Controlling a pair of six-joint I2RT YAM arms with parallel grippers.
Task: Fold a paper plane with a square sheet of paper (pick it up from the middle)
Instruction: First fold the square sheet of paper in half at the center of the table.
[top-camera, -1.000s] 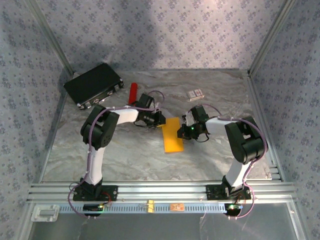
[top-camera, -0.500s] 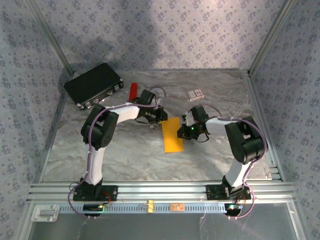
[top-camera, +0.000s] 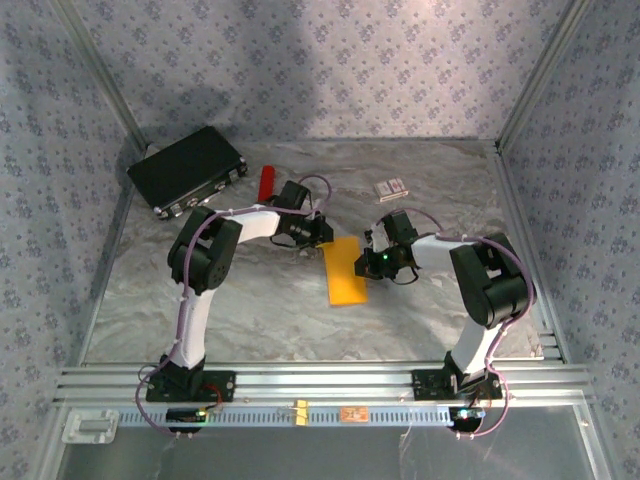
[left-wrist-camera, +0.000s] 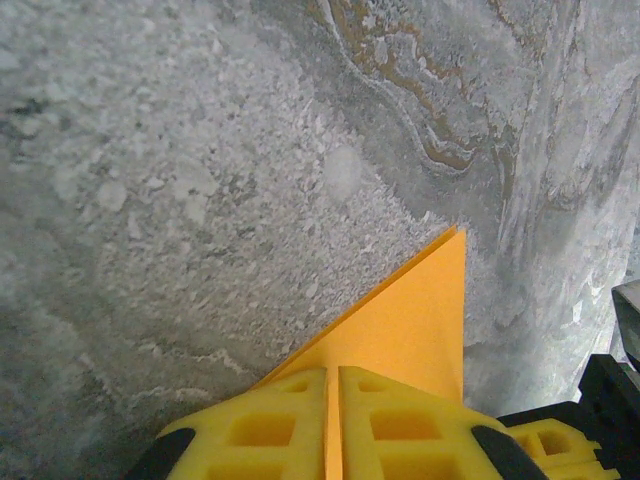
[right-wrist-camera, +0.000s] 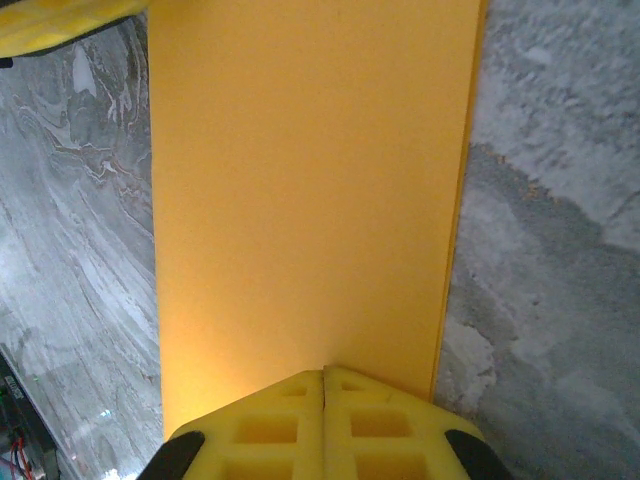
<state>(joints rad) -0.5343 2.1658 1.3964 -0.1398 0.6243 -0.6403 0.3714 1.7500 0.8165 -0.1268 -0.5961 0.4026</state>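
left gripper (left-wrist-camera: 332, 378) edged farther, paper (top-camera: 347, 272) (folded) unmoved

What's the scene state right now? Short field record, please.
paper: thin orange-yellow sheet of paper, a narrow rectangle on the grey marbled table
left gripper: slightly open on the sheet's far corner
right gripper: shut, at the sheet's right edge; grip unclear
clutter: flat black case, red cylinder, small white-and-red box, all beyond the sheet
plane: not yet shaped
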